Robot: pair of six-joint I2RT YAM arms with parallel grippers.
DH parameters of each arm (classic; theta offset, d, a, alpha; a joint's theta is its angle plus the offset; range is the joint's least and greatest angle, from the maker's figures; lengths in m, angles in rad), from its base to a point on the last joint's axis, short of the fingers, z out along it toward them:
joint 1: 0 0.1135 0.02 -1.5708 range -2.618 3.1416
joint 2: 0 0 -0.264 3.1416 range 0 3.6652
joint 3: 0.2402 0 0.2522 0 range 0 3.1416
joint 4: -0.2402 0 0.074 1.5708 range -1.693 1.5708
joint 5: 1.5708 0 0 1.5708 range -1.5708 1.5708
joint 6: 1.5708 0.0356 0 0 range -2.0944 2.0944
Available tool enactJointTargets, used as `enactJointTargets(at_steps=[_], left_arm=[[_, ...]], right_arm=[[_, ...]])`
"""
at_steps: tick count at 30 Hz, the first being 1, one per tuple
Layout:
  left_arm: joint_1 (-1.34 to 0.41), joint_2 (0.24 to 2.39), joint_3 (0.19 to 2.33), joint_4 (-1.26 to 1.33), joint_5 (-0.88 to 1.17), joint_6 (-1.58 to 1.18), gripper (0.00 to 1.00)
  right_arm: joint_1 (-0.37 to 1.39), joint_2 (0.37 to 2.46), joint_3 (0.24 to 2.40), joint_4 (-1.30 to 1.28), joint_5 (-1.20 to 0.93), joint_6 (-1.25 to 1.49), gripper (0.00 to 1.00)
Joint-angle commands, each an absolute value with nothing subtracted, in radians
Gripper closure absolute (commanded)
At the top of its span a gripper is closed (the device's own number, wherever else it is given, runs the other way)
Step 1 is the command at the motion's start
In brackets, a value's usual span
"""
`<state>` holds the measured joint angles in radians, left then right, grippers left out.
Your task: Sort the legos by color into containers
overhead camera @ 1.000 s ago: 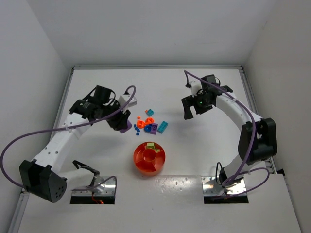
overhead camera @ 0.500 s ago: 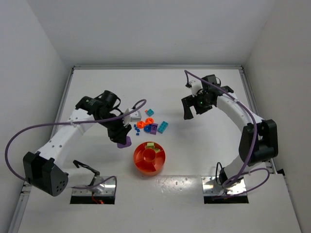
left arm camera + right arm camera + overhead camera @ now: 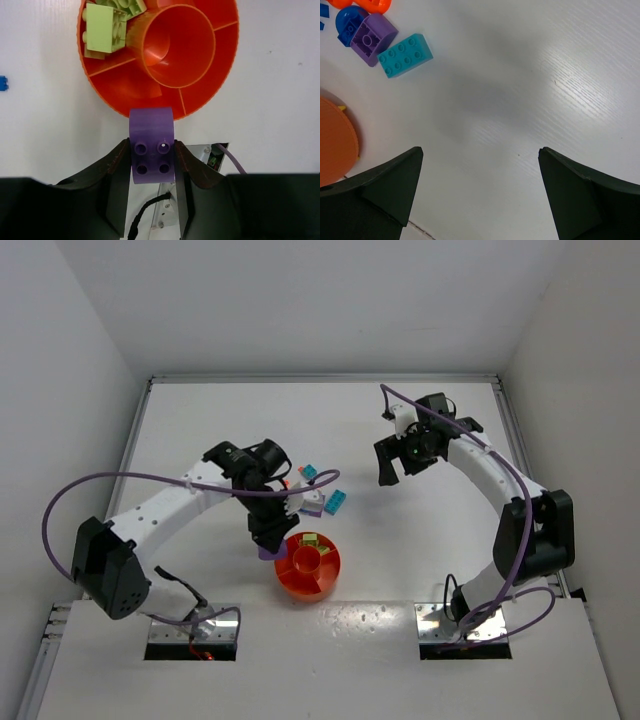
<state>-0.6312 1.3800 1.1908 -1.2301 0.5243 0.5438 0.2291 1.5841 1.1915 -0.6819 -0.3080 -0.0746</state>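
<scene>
Holding purple brick [image 3: 151, 129] in left gripper [image 3: 151, 150], apparently just above rim of round tray [image 3: 212, 82]; right gripper [image 3: 479, 155] spread wide, empty.

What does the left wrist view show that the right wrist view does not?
Only the left wrist view: the left gripper shut on a purple brick by the rim of the orange-red tray, yellow-green bricks in one compartment, and the empty centre cup. Only the right wrist view: the open right gripper, and a teal brick beside a loose purple piece and a blue piece. Both: that tray and the white table.
</scene>
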Motion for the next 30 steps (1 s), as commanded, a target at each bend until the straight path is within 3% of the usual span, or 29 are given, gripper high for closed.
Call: enactJointTargets(at_steps=[1,13,23,30], left_arm=[[-0.646,1.411,1.245,-1.178,0.471,0.447,1.0],[-0.701,1.489,1.334,-1.169,0.43,0.304,1.0],[-0.723,1.467,1.439,-1.21,0.261,0.221,1.0],[-0.741,1.471,1.424,-1.305,0.202,0.288,1.0]], right_arm=[[0.224,1.554,1.193,-0.669,-0.325,-0.087,0.01],[0.224,1.536,1.184,-0.678,-0.316,-0.097,0.01],[0.224,1.517,1.166,-0.678,-0.307,-0.097,0.01],[0.224,1.517,1.157,-0.678,-0.307,-0.097,0.01]])
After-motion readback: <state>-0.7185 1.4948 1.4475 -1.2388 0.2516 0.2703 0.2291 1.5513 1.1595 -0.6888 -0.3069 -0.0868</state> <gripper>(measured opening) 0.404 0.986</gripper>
